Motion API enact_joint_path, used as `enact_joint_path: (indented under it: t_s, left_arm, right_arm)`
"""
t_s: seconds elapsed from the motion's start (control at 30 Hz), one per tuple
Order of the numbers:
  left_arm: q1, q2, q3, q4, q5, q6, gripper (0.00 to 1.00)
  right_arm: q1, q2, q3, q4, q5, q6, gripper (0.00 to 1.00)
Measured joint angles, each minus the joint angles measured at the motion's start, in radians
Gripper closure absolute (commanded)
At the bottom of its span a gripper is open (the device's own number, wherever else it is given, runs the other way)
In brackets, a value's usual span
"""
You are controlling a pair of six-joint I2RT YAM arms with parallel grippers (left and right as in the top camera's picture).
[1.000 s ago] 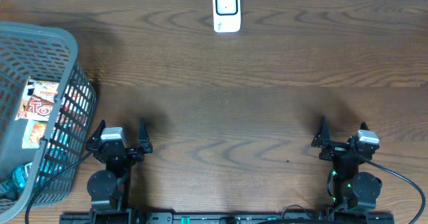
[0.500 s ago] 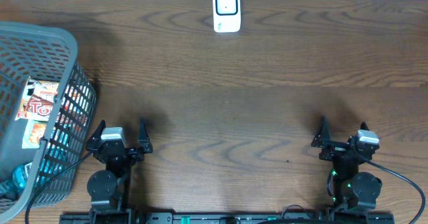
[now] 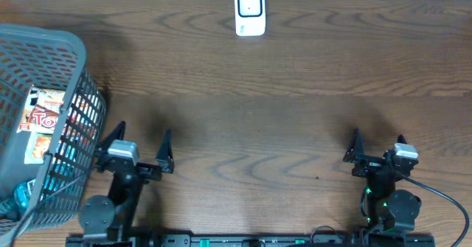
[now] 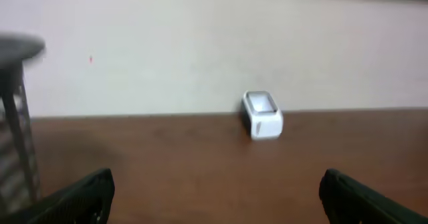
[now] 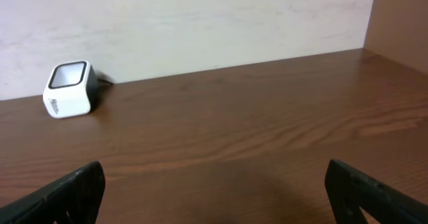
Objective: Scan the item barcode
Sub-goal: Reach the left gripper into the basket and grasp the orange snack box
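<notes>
The white barcode scanner (image 3: 250, 11) stands at the table's far edge, centre; it also shows in the left wrist view (image 4: 262, 115) and the right wrist view (image 5: 68, 89). A red and white packet item (image 3: 40, 114) lies inside the grey mesh basket (image 3: 51, 40) at the left, with a teal item (image 3: 18, 197) below it. No barcode can be made out. My left gripper (image 3: 143, 135) is open and empty beside the basket's right wall, its jaws wide (image 4: 215, 184). Near the front right, my right gripper (image 3: 378, 138) is open and empty too (image 5: 215, 174).
The basket's rim (image 4: 19, 49) rises at the left edge of the left wrist view. A pale wall runs behind the scanner. A brown side panel (image 5: 401, 17) closes the table's right end. Cables trail from both arm bases.
The left arm has swung: its base joint moved left and its gripper shifted slightly right and forward. The right arm has not moved.
</notes>
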Motion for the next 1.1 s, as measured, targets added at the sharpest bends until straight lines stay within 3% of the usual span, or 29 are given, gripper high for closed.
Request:
enact_joint_path:
  t_s: [0.2, 0.47, 0.63, 0.87, 1.0, 1.1]
  left_arm:
    - [0.0, 0.24, 0.309, -0.175, -0.001, -0.023, 0.02]
    - [-0.001, 0.625, 0.88, -0.586, -0.06, -0.074, 0.02]
    - [-0.001, 0.702, 0.932, -0.785, -0.019, -0.085, 0.02]
    - [-0.001, 0.788, 0.952, -0.787, 0.003, -0.085, 0.02]
    - [-0.002, 0.826, 1.08, -0.812, -0.03, -0.092, 0.02]
    - [0.003, 0.881, 1.245, -0.867, -0.152, -0.14, 0.02]
  right_arm:
    - [0.0, 0.0, 0.0, 0.0, -0.001, 0.0, 0.01]
    - [0.0, 0.0, 0.0, 0.0, -0.003, 0.0, 0.01]
    - [0.0, 0.0, 0.0, 0.0, -0.003, 0.0, 0.01]
    - [0.0, 0.0, 0.0, 0.001, -0.003, 0.0, 0.01]
    - [0.0, 0.0, 0.0, 0.0, -0.003, 0.0, 0.01]
    - [0.0, 0.0, 0.0, 0.0, -0.003, 0.0, 0.01]
